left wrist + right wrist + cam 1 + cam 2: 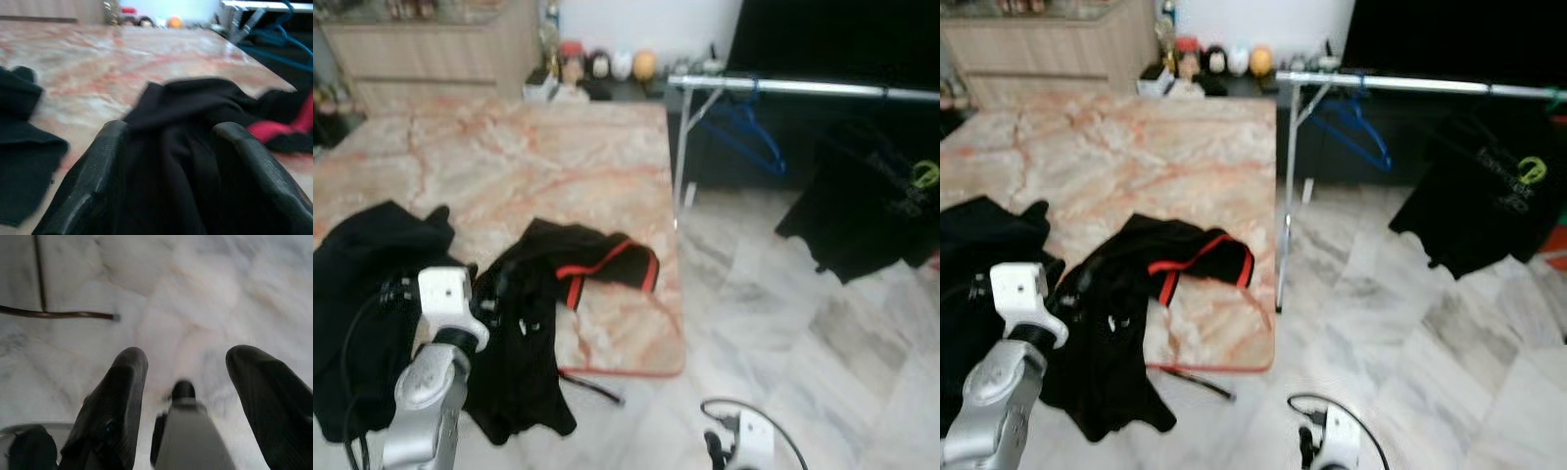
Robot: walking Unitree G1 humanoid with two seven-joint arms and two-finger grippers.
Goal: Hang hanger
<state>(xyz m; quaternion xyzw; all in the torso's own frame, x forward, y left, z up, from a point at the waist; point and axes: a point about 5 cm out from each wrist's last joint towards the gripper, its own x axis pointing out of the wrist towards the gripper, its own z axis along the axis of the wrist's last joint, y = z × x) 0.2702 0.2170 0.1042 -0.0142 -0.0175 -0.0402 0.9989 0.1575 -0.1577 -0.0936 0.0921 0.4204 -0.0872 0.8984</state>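
Left gripper (pixel 168 171) with fingers spread apart over the black garment (pixel 538 323) on the marble table (pixel 529 157), right gripper (pixel 188 396) also open above the floor, blue hanger (pixel 744 132) hanging on the metal rail (pixel 803 88).

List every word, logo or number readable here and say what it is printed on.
Black T-shirt hanging on the clothes rail: a line of pale lettering beside a green logo, too blurred to read.
Bottles and jars behind the table: labels too small to read.
Nothing else carries text.
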